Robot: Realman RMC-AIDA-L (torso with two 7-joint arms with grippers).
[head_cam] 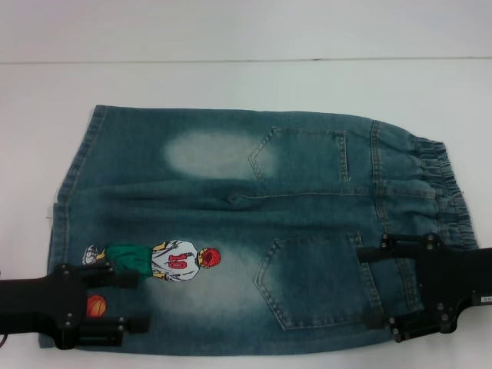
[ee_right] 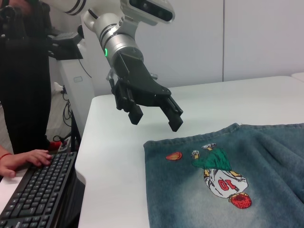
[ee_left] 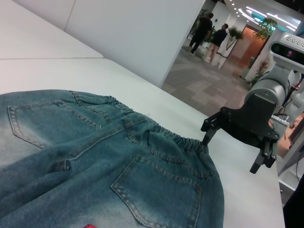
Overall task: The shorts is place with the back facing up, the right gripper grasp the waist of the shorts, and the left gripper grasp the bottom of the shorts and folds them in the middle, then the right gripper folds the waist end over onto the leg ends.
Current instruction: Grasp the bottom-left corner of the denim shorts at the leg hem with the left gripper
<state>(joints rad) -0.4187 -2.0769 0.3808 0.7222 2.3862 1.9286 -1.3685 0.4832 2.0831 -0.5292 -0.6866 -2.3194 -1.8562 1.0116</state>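
1. Shorts lie flat on the white table, back pockets up, waist toward the robot's right.
2. Left gripper hovers over the near leg hem, fingers spread, holding nothing; it should descend onto the hem edge.
3. Right gripper is poised over the near waist, fingers released, empty; best to pinch the elastic band squarely.

The shorts are blue denim with pale faded patches and tan stitching round the pockets; a printed figure on one leg wears a white shirt with red numerals, green shorts and a red cap, beside an orange basketball. The counter is white; both grippers are black
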